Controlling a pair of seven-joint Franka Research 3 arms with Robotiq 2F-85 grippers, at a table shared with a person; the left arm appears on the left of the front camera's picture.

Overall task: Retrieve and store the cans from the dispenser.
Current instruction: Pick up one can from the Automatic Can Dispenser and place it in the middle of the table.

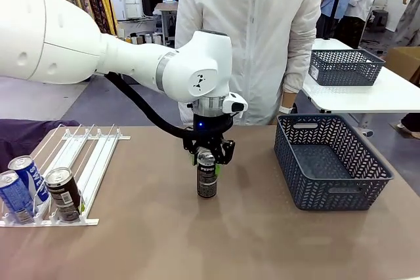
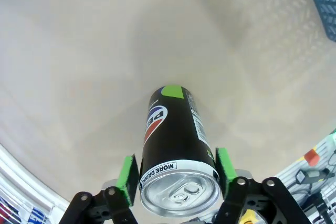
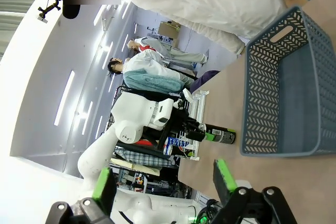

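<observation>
A black can (image 1: pixel 207 175) with a silver top stands upright on the brown table (image 1: pixel 164 240) at its middle. My left gripper (image 1: pixel 207 155) comes down over its top, and in the left wrist view the green pads (image 2: pixel 127 179) are opening on both sides of the black can (image 2: pixel 176 156). The white dispenser (image 1: pixel 92 155) lies at the left and holds two blue cans (image 1: pixel 29 176) and a dark brown can (image 1: pixel 63 193) at its near end. My right gripper (image 3: pixel 163 182) hangs open in the air, holding nothing, far from the black can (image 3: pixel 220 136).
A dark grey lattice basket (image 1: pixel 331 162) sits empty on the right of the table. A person (image 1: pixel 252 37) stands at the far edge behind the can. A second basket (image 1: pixel 344 67) rests on a white table farther back. Purple cloth (image 1: pixel 23 136) lies at the far left.
</observation>
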